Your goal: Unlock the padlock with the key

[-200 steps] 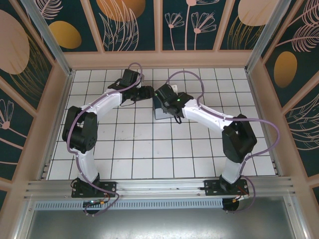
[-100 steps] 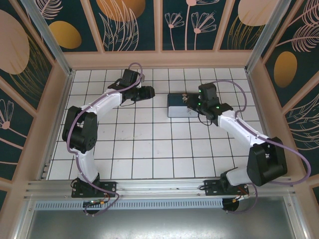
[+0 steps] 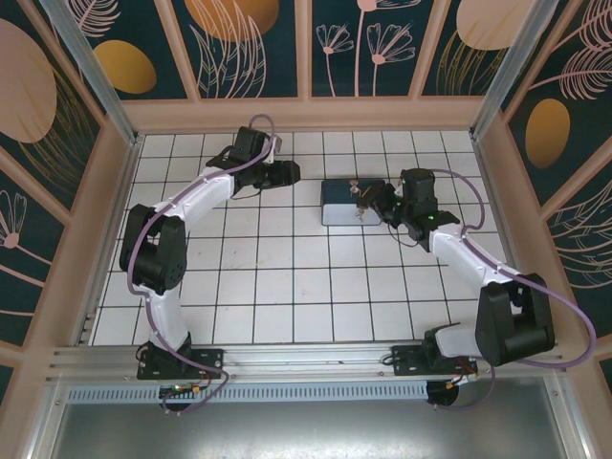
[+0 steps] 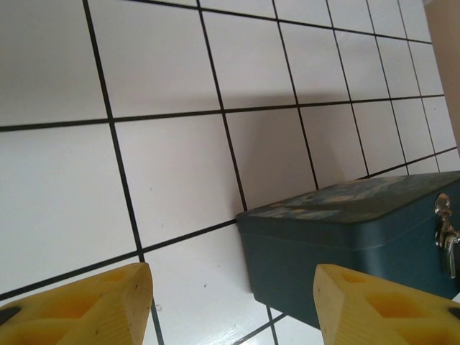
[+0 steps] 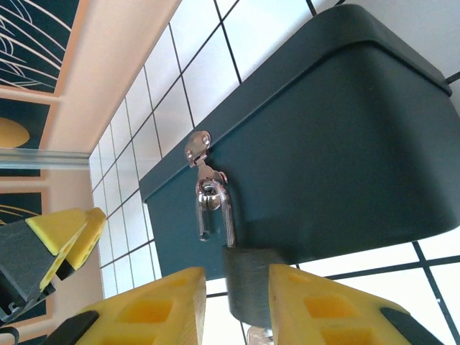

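Right gripper (image 5: 237,279) part open, a finger either side of one padlock (image 5: 249,295) hanging on one dark box (image 5: 323,144) | left gripper (image 4: 231,279) part open, empty

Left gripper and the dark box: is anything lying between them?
No, the stretch is bare: white tiles between the left gripper and the box in the top view, and the left wrist view agrees.

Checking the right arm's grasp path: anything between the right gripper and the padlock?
Nothing visible. The padlock body sits between the right gripper's yellow fingers, with a thin gap on one side. Its shackle hangs through the hasp on the dark box.
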Robot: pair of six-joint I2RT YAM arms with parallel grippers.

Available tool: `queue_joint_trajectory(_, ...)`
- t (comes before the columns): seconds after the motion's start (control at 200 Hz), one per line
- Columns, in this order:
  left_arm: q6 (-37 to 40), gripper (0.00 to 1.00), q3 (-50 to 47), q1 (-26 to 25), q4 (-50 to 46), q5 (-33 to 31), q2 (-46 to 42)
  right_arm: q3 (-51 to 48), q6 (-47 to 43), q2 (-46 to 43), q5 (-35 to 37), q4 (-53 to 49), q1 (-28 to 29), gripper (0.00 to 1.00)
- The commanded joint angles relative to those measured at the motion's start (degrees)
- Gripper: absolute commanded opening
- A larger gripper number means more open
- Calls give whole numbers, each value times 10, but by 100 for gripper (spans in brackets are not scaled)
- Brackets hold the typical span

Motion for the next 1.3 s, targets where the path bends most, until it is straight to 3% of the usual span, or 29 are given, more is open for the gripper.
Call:
queue_joint_trajectory(0.0, 17, 61, 15, -3, -15, 4, -10, 1, -4, -19, 1, 6, -2, 29)
queue_joint_trajectory(0.105, 15, 61, 15, -3, -15, 7, -8, 10, -18, -19, -12, 0, 1, 33)
queue_joint_trajectory(0.32, 48, 62, 34, -33, -30, -2, -4, 5, -26, -53, 35, -68, 12, 43)
queue_joint_trajectory(0.576, 67, 64, 76, -54, -20, -12, 37, -66, 5, -63, -1, 46, 11, 46)
queue_joint_trajectory(0.976, 60, 65, 78, -69, 130, 41, 96, -59, 21, 6, -38, 140, 11, 44)
queue_joint_trajectory(1.296, 52, 63, 100, -81, 194, 119, 137, -66, 37, 6, -58, 165, 8, 29)
